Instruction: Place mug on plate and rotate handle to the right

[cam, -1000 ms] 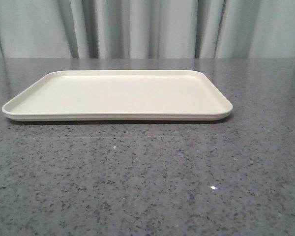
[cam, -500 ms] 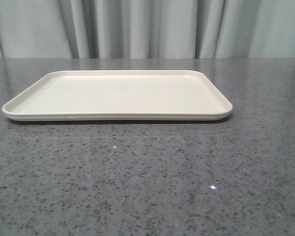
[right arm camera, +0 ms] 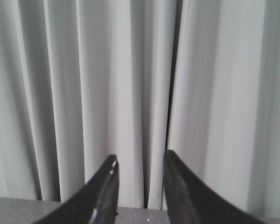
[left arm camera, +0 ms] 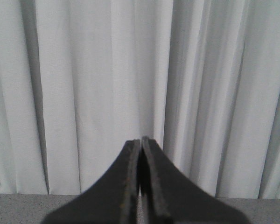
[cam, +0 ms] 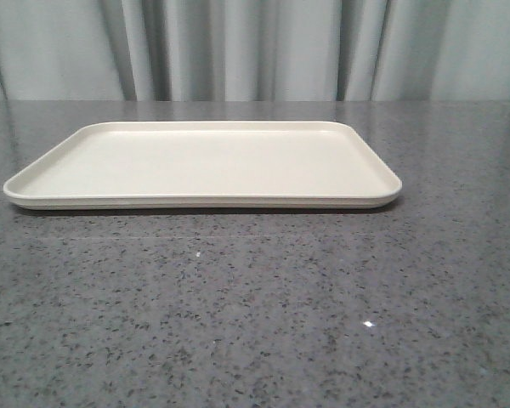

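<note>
Mug: not in any view, so whereabouts unknown; handle likewise unseen. No start visible on the task — nothing set down, nothing turned.

Left to right, front view: bare speckled grey bench (cam: 238, 323) at near left, then plate (cam: 200, 201) lying flat across the middle, w/ nothing on it, rim intact all round, right corner ending short of the bench's right side. Pale pleated curtain (cam: 255, 51) hanging behind, full width. No arm in this view.

Left tool (left arm camera: 140, 182): pressed together, fingers meeting along a thin seam, pinching nothing. Pointed level at the curtain, only a strip of bench under it, so prob. parked well clear of the plate.

Right tool (right arm camera: 140, 186): spread, clear gap betw. fingers (right arm camera: 107, 191), nothing held. Also aimed at the curtain, strip of bench below.

Progress, as a judgement: approx. zero. Left to do: find mug, grip it, carry it over, set it upright on the plate, then twist till handle points right. Right tool looks readier for a pickup, being already parted; left would need to part first. Can't say which side the mug sits on.
</note>
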Controlling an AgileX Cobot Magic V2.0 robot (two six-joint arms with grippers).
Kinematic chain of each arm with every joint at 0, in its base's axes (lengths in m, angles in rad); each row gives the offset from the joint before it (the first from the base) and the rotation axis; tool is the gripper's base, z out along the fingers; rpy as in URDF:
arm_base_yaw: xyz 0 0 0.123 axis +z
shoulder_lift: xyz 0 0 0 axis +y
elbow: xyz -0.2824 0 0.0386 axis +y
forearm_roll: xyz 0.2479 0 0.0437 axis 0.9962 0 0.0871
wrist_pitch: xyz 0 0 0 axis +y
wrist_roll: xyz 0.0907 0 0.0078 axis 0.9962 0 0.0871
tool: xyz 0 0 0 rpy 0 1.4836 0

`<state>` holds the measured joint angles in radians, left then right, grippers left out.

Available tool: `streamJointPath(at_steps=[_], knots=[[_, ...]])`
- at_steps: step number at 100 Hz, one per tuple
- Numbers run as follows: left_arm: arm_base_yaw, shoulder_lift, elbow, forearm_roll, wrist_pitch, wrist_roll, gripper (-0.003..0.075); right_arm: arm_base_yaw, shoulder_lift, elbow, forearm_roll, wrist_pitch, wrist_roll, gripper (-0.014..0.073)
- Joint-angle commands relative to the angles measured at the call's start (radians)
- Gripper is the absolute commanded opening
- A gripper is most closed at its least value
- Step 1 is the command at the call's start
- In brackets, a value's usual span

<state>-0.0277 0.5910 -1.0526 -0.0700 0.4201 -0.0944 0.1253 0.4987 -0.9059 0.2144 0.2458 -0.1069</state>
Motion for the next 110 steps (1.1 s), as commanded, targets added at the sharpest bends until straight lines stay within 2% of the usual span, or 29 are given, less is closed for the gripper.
streamJointPath(at_steps=[1,13,34,47,61,71,92,110], knots=[[0.001,0.044,-0.076,0.001,-0.028,0.018,-0.0017,0.0,0.017,-0.035,-0.007,-0.074,-0.011,0.0327],[0.001,0.065,-0.117,0.001,0.003,0.018,0.002,0.0,0.017,-0.035,-0.009,-0.084,-0.022,0.0346],[0.001,0.088,-0.154,0.001,0.034,0.018,0.0229,0.0,0.016,-0.035,-0.01,-0.114,-0.034,0.0346],[0.001,0.088,-0.155,0.001,0.034,0.018,0.0309,0.0,0.015,-0.035,-0.015,-0.117,-0.051,0.0346],[0.001,0.088,-0.155,0.001,0.055,0.018,0.0321,0.0,0.015,-0.035,-0.015,-0.098,-0.051,0.0347],[0.001,0.088,-0.16,0.001,0.057,0.018,0.0321,0.0,0.016,-0.042,-0.042,-0.093,-0.053,0.0384],[0.001,0.136,-0.26,0.045,0.187,0.018,0.0321,0.0,0.062,-0.107,-0.092,-0.08,-0.053,0.0485],[0.001,0.194,-0.38,0.11,0.305,0.018,0.0329,0.0,0.096,-0.145,-0.094,-0.073,-0.053,0.05]])
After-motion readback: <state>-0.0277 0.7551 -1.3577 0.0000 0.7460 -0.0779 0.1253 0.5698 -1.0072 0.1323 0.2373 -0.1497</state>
